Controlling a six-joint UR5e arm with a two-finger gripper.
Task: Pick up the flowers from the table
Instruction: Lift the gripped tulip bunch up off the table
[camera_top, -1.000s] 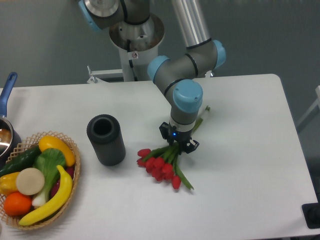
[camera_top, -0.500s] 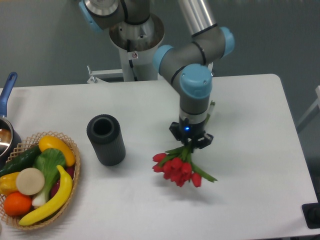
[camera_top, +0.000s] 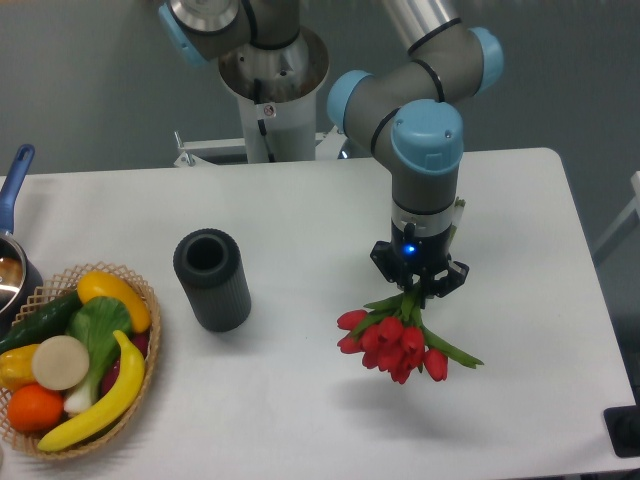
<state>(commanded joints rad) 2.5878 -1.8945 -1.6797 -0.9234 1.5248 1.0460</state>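
Observation:
The flowers, a tied bunch of red tulip buds on green stems, hang in the air above the white table, with their shadow on the tabletop below them. My gripper points down and is shut on the stems just above the buds. The upper ends of the stems peek out to the right of the wrist.
A black ribbed cylinder vase stands upright left of the flowers. A woven basket of fruit and vegetables sits at the front left edge. A pot with a blue handle is at the far left. The robot base is behind the table.
My gripper has risen and moved right and towards the front with the flowers in it. The bunch has left the tabletop and now hangs clear of it.

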